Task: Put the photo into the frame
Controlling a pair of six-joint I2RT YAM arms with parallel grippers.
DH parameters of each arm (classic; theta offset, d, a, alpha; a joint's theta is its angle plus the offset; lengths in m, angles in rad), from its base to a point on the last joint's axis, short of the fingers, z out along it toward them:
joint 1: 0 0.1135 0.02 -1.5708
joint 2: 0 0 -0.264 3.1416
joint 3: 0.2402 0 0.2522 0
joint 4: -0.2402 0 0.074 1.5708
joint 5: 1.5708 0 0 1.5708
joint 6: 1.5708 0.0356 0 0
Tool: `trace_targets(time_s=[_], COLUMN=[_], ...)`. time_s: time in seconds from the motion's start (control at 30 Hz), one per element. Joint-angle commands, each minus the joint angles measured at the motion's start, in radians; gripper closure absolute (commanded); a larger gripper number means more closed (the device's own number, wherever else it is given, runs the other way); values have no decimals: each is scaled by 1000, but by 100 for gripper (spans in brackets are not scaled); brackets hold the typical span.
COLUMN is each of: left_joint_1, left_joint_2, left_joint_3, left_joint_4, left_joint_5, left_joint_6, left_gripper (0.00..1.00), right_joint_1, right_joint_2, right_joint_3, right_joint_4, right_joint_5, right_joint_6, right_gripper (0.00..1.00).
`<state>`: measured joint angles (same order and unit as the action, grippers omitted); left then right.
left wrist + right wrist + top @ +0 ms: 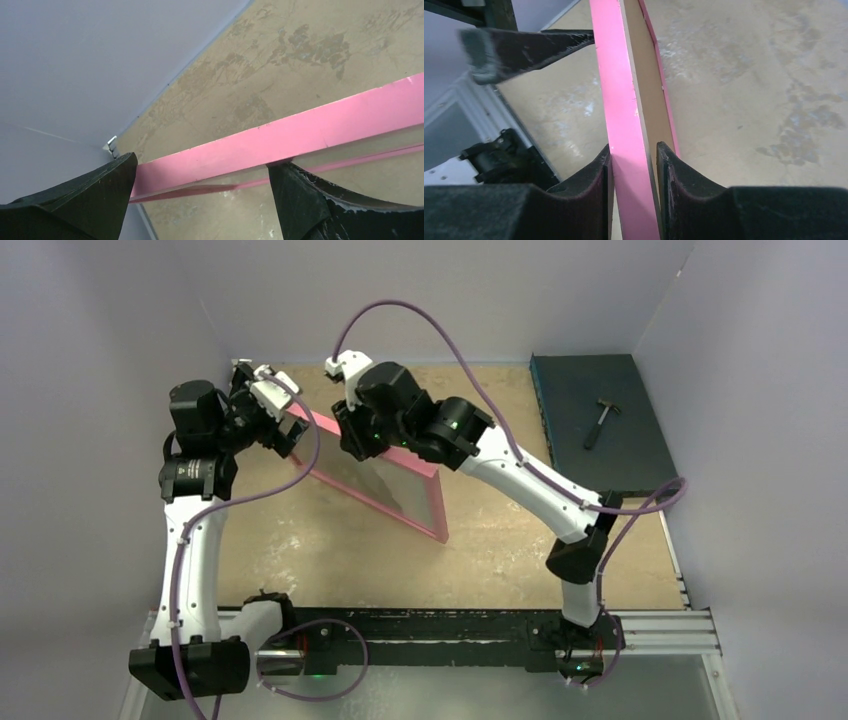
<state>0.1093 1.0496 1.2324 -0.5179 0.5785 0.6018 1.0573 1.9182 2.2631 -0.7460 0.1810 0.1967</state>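
- The frame (pixel 400 495) stands upright on its long edge in the middle of the table (pixel 300 550) — the right gripper (pixel 634 152) is closed on its top rail.
- The left gripper (pixel 202 162) is wide open, with one finger on each side of that rail and not pinching it.
- No photo is visible — I judge that putting it in remains to be done.
- A hammer (pixel 601 422) lies on a dark mat (pixel 570 390), well apart from the frame and not in the way.

We record a tan tabletop (pixel 330 560), mottled with paler and darker blotches, closed in by a plain lavender-grey left wall (pixel 80 440), far wall (pixel 450 290) and right wall (pixel 770 390). At the far right lies a dark mat (pixel 640 455) with a small hammer (pixel 601 421) on it; a slotted metal rail (pixel 660 630) runs along the near edge. Light is even and soft.
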Motion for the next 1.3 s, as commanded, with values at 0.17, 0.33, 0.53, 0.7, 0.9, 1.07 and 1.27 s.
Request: trace_targets(time_s=[0.17, 0.33, 0.53, 0.7, 0.9, 1.07, 1.27], left_joint_1=[23, 23, 22, 23, 27, 33, 34], left_joint_2=[-32, -34, -14, 15, 62, 95, 100], left_joint_3=[122, 123, 142, 133, 115, 44, -75], left_joint_4=[-74, -33, -27, -85, -182, -207, -180], left_joint_5=[-42, -44, -56, -66, -109, -150, -183], left_joint_6=[-479, -509, -532, -493, -381, -290, -182], left_gripper=[5, 4, 3, 3, 2, 2, 2], right_joint_1=[-298, -331, -346, -371, -421, -498, -561], right_joint_2=[-87, -146, -279, -411, -530, -617, -638], right_joint_3=[-227, -369, -614, -864, -1134, -1360, -1519], right_joint_4=[181, 250, 374, 551, 721, 892, 1055], right_joint_5=[-178, -200, -156, -96, -62, -130, -213], right_joint_6=[243, 226, 238, 255, 270, 339, 441], right_gripper=[87, 87, 89, 89, 83, 75, 75])
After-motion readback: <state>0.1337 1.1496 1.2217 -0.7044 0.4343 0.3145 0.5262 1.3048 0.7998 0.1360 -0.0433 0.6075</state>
